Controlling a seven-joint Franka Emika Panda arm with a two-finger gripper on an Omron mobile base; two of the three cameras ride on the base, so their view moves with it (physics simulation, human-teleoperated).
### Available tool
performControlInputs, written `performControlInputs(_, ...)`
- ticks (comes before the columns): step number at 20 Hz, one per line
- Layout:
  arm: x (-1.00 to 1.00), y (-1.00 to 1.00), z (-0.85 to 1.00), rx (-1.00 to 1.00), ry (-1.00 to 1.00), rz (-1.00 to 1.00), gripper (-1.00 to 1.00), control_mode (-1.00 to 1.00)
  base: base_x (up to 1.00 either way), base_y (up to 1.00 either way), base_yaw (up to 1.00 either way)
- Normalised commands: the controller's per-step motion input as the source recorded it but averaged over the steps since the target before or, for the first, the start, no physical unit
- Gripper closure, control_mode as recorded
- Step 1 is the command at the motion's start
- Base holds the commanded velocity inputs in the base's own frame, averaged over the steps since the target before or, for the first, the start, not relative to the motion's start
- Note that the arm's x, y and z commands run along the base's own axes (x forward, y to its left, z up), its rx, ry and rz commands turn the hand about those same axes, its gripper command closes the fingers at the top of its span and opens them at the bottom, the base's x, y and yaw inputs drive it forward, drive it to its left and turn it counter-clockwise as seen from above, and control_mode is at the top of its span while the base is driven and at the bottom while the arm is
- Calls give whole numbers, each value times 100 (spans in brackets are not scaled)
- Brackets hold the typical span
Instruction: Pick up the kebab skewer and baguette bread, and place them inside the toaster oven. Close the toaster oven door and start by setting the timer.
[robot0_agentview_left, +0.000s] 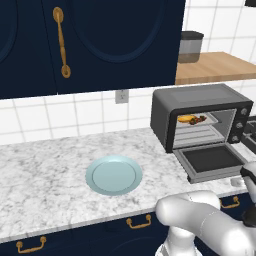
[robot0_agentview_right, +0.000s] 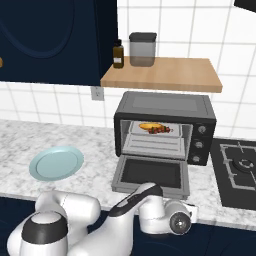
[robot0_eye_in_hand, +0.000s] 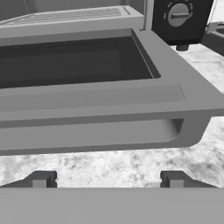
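So the toaster oven sits on the marble tabletop with its toaster oven door dropped flat open, and the kebab skewer and baguette bread are lying side by side, touching, on the rack inside. The gripper is low at the front edge of that door, right by the bar handle, with its fingertips spread wide and nothing between them. A pale blue plate sits on the tabletop off to the left of the oven.

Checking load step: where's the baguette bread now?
Inside the toaster oven, on its upper rack beside the kebab skewer; baguette bread lies left of it in the right base view.
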Motion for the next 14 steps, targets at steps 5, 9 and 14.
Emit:
performControlInputs(5, 15, 0, -5, 0, -3, 0, -100, -100, 0, 0, 0)
performControlInputs(9, 25, 0, -1, 0, 0, 0, -100, -100, 0, 0, 0)
performControlInputs(14, 21, 0, -10, 0, 0, 0, -100, -100, 0, 0, 0)
